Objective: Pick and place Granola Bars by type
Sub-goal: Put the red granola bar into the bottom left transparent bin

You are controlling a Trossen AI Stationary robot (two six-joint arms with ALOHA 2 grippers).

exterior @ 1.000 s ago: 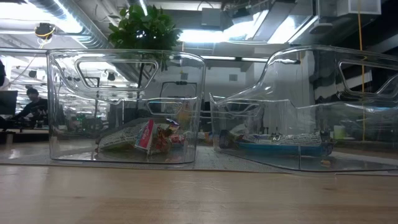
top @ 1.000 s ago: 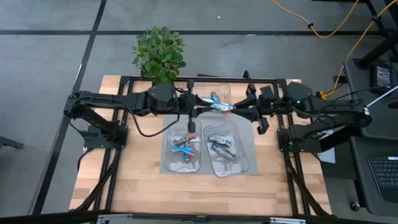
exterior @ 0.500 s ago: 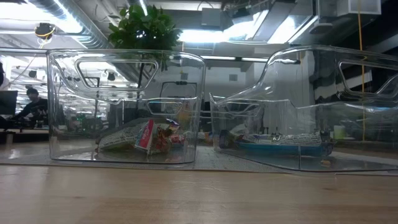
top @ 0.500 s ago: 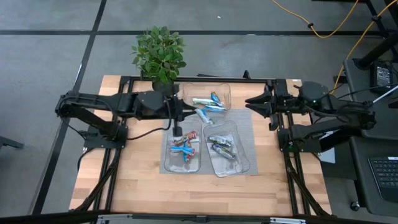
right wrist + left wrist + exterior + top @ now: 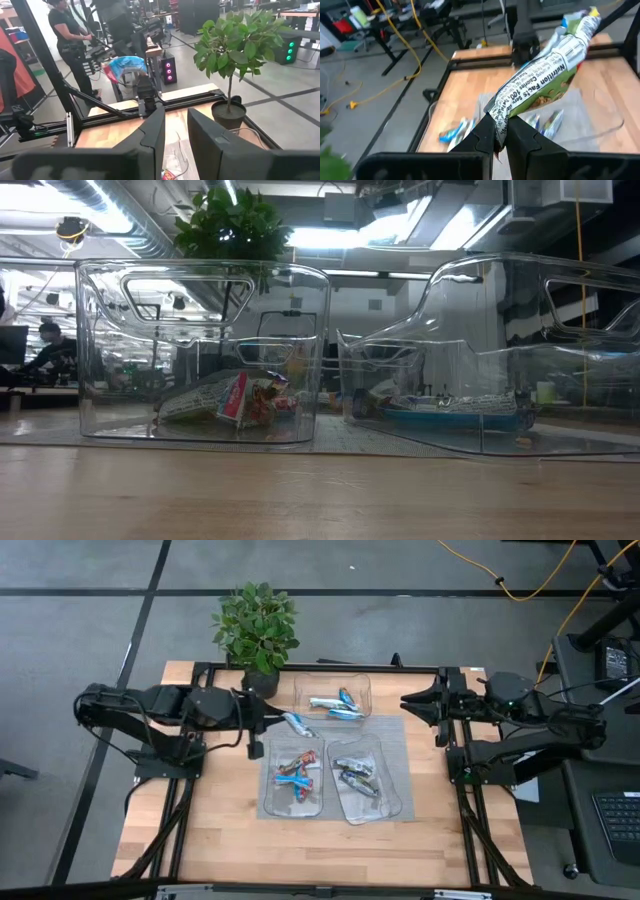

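The left gripper [image 5: 500,131] pinches a silvery-green granola bar [image 5: 297,724] by one end, its length pointing toward the near trays; the right gripper [image 5: 408,706], empty with fingers parted, waits beside the rear tray's far end.

Light wooden slatted worktop [image 5: 230,840] inside a black metal frame [image 5: 200,668]. Grey rectangular mat [image 5: 392,740] at worktop centre carries two clear plastic trays: near-left tray [image 5: 268,790], near-right tray [image 5: 400,802]; a third, the far tray, stands beyond it. Small leafy green potted plant [image 5: 256,624] at the far edge, left of the far tray. Yellow cable [image 5: 520,585] on the grey floor beyond. Person in dark top [image 5: 67,32] stands in the room behind.
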